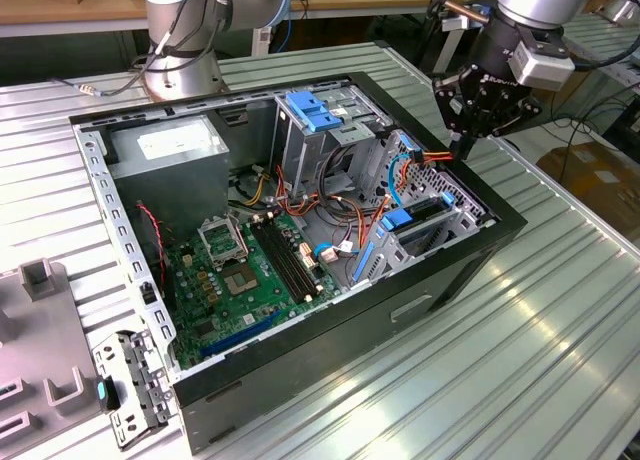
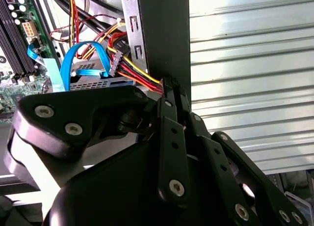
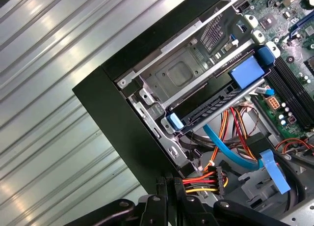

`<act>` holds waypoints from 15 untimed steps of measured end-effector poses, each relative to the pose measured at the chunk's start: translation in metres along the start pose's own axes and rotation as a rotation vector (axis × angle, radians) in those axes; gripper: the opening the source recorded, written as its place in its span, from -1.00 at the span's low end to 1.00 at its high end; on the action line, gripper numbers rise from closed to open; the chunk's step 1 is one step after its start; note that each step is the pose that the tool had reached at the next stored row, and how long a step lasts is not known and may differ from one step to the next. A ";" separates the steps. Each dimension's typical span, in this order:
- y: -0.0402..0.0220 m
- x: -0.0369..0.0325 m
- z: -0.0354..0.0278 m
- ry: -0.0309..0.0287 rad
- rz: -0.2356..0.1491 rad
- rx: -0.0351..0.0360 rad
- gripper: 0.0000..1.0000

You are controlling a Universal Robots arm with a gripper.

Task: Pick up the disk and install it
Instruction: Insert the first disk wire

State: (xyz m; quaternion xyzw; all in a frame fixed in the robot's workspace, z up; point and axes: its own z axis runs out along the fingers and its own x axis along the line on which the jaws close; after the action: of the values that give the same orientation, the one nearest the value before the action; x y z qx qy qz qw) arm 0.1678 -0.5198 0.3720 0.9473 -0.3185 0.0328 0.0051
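Observation:
The disk point(image 1: 425, 210) lies flat in the lower drive cage at the exterior view's right end of the open computer case point(image 1: 330, 355). In the first wrist view the disk point(image 3: 211, 109) shows as a dark slab seen edge-on, with blue rail tabs at its ends. My gripper point(image 1: 462, 152) hangs over the case's far right rim, above and beyond the disk. Its fingers are shut on the red, yellow and black power cable point(image 3: 206, 179). In the second wrist view the gripper point(image 2: 170, 83) pinches those wires next to the black plug point(image 2: 117, 64). The closed tips of the gripper point(image 3: 169, 181) sit right over the case wall's rim.
A blue flat data cable point(image 3: 230, 152) loops beside the plug. The grey power supply box point(image 1: 165, 145), the green motherboard point(image 1: 240, 270) and a blue-latched upper drive cage point(image 1: 312, 110) fill the case. Grey fixtures point(image 1: 40, 320) and a metal bracket point(image 1: 130, 385) lie at the exterior view's left.

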 end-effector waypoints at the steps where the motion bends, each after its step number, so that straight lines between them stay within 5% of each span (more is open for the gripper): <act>1: 0.0000 0.0000 -0.0001 0.0000 0.000 -0.0001 -0.66; 7: 0.0000 0.0000 -0.0002 0.0003 0.003 -0.0005 -0.66; 12: 0.0000 0.0000 0.0002 0.0016 0.117 -0.0080 -0.66; 15: 0.0015 -0.0021 0.0001 0.0016 0.123 -0.0084 -0.66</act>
State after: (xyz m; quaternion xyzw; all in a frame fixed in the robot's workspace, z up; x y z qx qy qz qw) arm 0.1652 -0.5197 0.3718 0.9260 -0.3762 0.0325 0.0073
